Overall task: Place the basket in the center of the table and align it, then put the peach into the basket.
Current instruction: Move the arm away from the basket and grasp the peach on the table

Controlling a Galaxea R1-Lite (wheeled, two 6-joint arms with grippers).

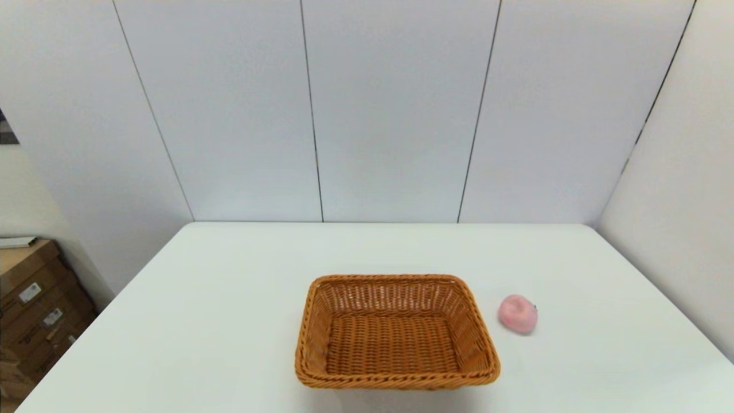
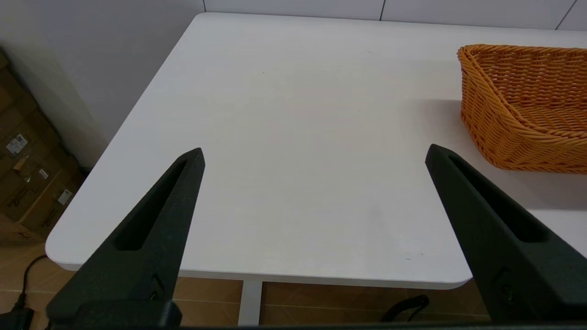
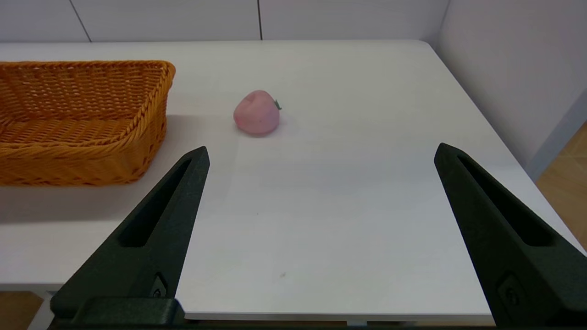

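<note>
The orange-brown woven basket (image 1: 395, 332) (image 2: 527, 105) (image 3: 78, 121) sits empty near the front middle of the white table (image 1: 229, 298), its sides roughly square to the table's edges. The pale-pink peach (image 1: 518, 314) (image 3: 256, 112) lies on the table just right of the basket, not touching it. Neither arm shows in the head view. My left gripper (image 2: 314, 153) hangs open over the table's near left part, left of the basket. My right gripper (image 3: 321, 153) hangs open over the near right part, with the peach ahead of it. Both hold nothing.
White wall panels stand behind the table and along its right side. Cardboard boxes (image 1: 34, 304) (image 2: 27, 174) are stacked on the floor beyond the table's left edge. A table leg (image 2: 250, 302) and wooden floor show below the near edge.
</note>
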